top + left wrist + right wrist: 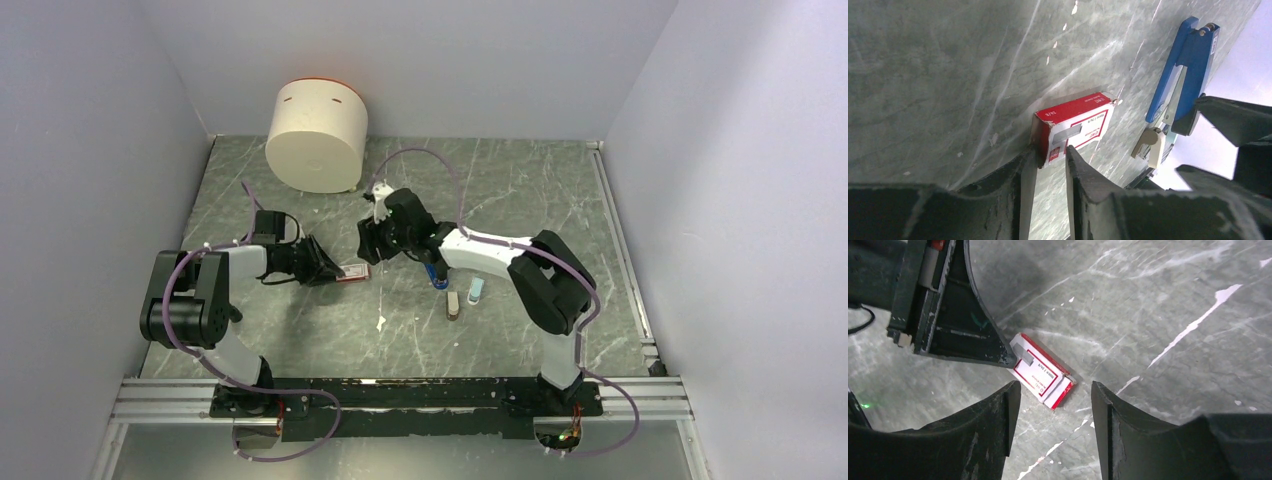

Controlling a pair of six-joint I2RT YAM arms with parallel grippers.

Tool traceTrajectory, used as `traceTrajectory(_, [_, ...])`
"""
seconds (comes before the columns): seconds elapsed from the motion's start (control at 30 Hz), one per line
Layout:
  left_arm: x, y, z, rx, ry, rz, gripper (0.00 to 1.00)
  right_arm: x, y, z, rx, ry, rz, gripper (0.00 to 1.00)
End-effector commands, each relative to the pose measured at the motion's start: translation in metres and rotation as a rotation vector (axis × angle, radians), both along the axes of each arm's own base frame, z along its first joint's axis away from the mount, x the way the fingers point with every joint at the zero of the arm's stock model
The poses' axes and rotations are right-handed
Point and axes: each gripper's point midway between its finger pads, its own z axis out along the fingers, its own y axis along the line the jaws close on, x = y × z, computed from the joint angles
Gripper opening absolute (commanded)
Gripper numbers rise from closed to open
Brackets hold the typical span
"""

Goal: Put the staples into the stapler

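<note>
The staples' flat red box with a white label lies on the grey marble table, left of centre. My left gripper reaches in low from the left. Its jaws are closed to a narrow gap on the box's near corner, and the red edge rests against one finger. My right gripper hovers open just above the box's far end with nothing between its fingers. The blue stapler lies on the table to the right of the right gripper, partly under that arm. No loose staple block shows.
A big white cylinder stands at the back left. A small tan oblong piece and a pale-blue one lie just in front of the stapler. Walls close in the table on the left, right and back.
</note>
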Motion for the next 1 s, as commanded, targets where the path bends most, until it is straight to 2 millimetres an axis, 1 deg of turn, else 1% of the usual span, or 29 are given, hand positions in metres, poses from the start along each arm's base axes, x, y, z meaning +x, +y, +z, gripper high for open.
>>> traceTrajectory(0.0, [0.008,0.002,0.008,-0.001,-0.023,-0.014,0.34,-0.017,0.000,-0.030,-0.089,-0.012,0.132,0.58])
traceTrajectory(0.07, [0.010,0.003,0.009,0.002,-0.022,-0.016,0.34,-0.022,-0.001,-0.036,-0.121,-0.072,0.243,0.59])
traceTrajectory(0.27, [0.015,0.005,0.012,0.012,-0.022,-0.021,0.35,-0.025,-0.010,-0.046,-0.215,-0.275,0.502,0.62])
traceTrajectory(0.37, [0.015,0.005,0.011,0.014,-0.018,-0.029,0.36,-0.033,-0.014,-0.053,-0.219,-0.319,0.655,0.64])
traceTrajectory(0.47, [0.014,0.004,0.008,0.010,-0.007,-0.039,0.36,-0.035,-0.013,-0.058,-0.208,-0.361,0.749,0.65])
traceTrajectory(0.63, [0.012,0.004,0.006,0.010,-0.001,-0.050,0.35,-0.037,-0.008,-0.066,-0.188,-0.371,0.835,0.65])
traceTrajectory(0.83, [0.012,0.002,0.006,-0.003,0.001,-0.059,0.35,-0.025,-0.003,-0.073,-0.188,-0.390,0.854,0.65])
traceTrajectory(0.97, [0.012,0.001,0.006,-0.006,-0.001,-0.065,0.35,-0.023,-0.003,-0.077,-0.180,-0.372,0.888,0.64])
